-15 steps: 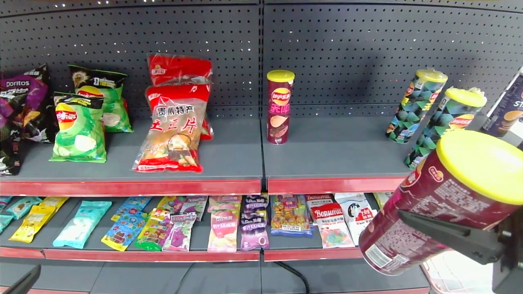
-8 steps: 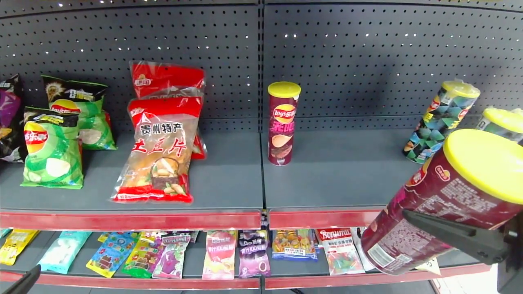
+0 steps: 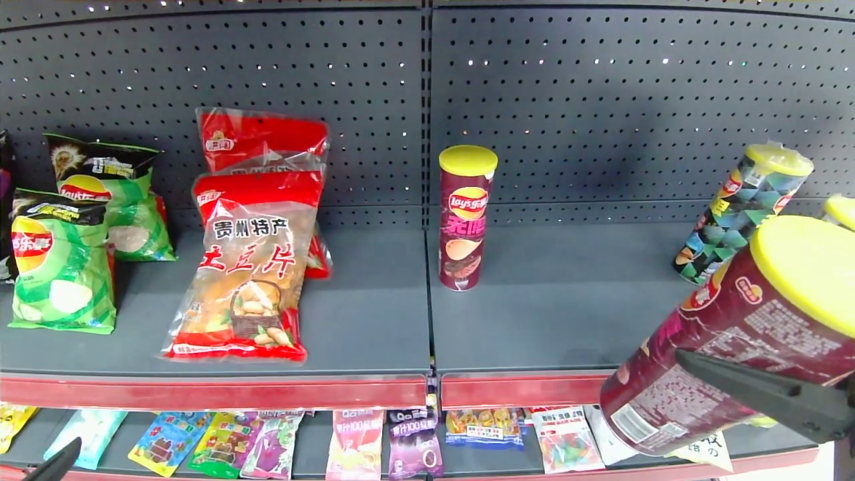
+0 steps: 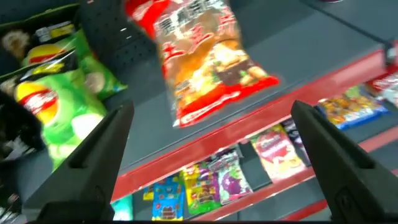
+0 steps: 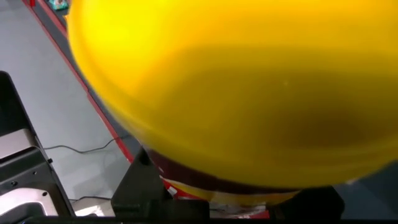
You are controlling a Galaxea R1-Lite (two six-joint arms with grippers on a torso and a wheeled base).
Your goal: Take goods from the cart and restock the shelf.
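Whole scene slides down in head view: camera moves, goods stay put. Right gripper [image 3: 701,354] clenched on tilted chip can [image 3: 748,334], off front right of shelf [image 3: 548,314]. Left gripper [image 4: 211,112] spread, empty. Placement looks close.

Green chip bags [image 3: 60,280] sit at the left end of the shelf [image 3: 554,314], one behind the other. Right next to them are two red-topped clear bags of potato slices [image 3: 247,267], leaning back toward the grey pegboard [image 3: 568,100]. A patterned can [image 3: 741,214] stands way over on the right. Colourful candy packets [image 3: 267,444] line the level below. There's a thin cable [image 5: 81,148] on the grey floor [image 5: 37,81].
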